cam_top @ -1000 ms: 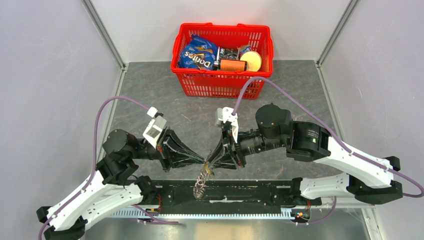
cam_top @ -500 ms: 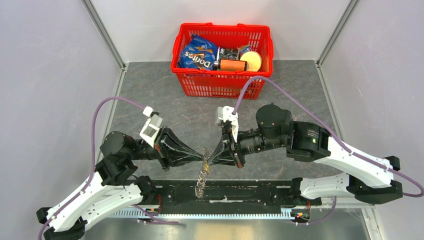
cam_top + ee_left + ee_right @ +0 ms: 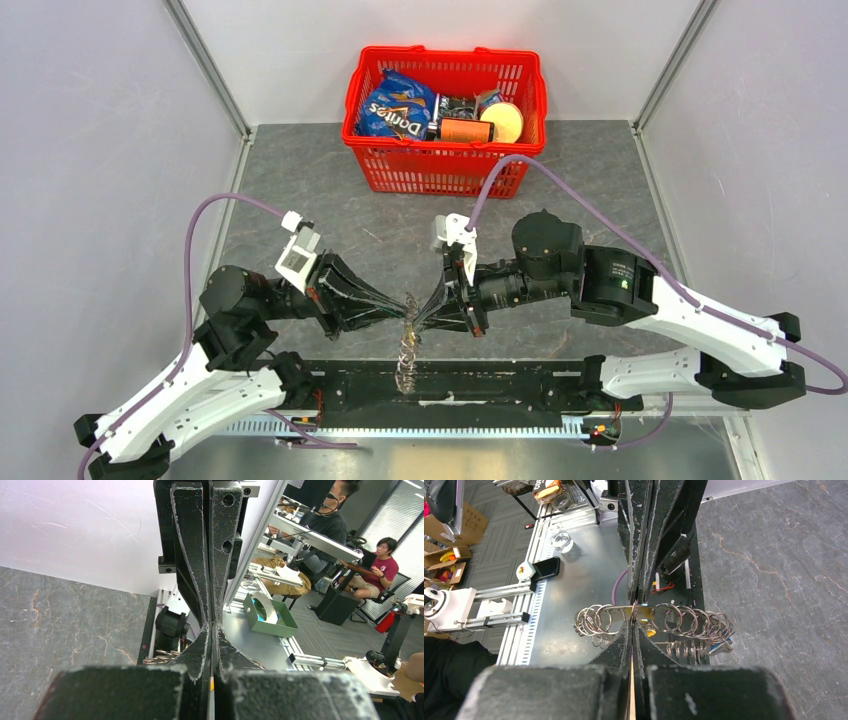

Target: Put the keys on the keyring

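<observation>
The keyring [image 3: 405,350] hangs edge-on over the near rail, under the point where my two grippers meet tip to tip. In the right wrist view the keyring [image 3: 674,622] is a metal band strung with several small steel rings. My right gripper [image 3: 634,620] is shut on that band. A yellow key head [image 3: 648,630] sits just right of its tips, and a blue key head [image 3: 720,647] shows at the ring's right end. My left gripper [image 3: 212,630] is also shut at the keyring. Rings [image 3: 160,656] poke out beside its finger, with a yellow sliver between the jaws.
A red basket [image 3: 445,170] of snacks and a can stands at the back of the grey marble table [image 3: 300,190]. The black rail [image 3: 500,385] of the arm bases runs along the near edge. White walls close in left and right.
The right gripper's jaws have closed at the keyring. The left gripper and the hanging keyring have shifted slightly away from the near rail.
</observation>
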Available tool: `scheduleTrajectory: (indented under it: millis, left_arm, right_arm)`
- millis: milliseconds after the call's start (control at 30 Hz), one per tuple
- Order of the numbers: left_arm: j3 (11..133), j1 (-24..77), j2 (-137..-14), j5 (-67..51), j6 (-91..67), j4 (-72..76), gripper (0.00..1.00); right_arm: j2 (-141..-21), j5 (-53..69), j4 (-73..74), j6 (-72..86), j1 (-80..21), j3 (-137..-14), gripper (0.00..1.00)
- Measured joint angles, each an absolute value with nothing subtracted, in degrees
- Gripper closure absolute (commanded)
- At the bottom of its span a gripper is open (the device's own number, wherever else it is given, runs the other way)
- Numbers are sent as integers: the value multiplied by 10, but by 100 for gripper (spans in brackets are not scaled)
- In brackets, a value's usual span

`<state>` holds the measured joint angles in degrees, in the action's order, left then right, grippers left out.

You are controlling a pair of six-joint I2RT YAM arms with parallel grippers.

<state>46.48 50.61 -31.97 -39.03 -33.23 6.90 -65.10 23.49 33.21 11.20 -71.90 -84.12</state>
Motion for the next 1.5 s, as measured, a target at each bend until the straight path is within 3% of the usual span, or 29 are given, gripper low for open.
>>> scheduleTrajectory:
  millis: [1033, 1067, 1200, 1267, 1500]
  left_arm:
    - [455, 506, -311, -386, -341, 95, 98]
    - [455, 506, -310, -385, -341, 95, 98]
    - [455, 506, -310, -381, -341, 95, 98]
    - [455, 506, -311, -380, -341, 95, 98]
    - [455, 506, -311, -378, -341, 95, 98]
  right_arm:
    - [-633, 196, 321, 120, -723, -838, 100]
    - [-633, 196, 321, 120, -723, -838, 99]
    - [-633, 198, 321, 121, -723, -838, 74]
    - [-633, 199, 321, 121, -723, -838, 67]
    - [-633, 199, 321, 120, -723, -838, 60]
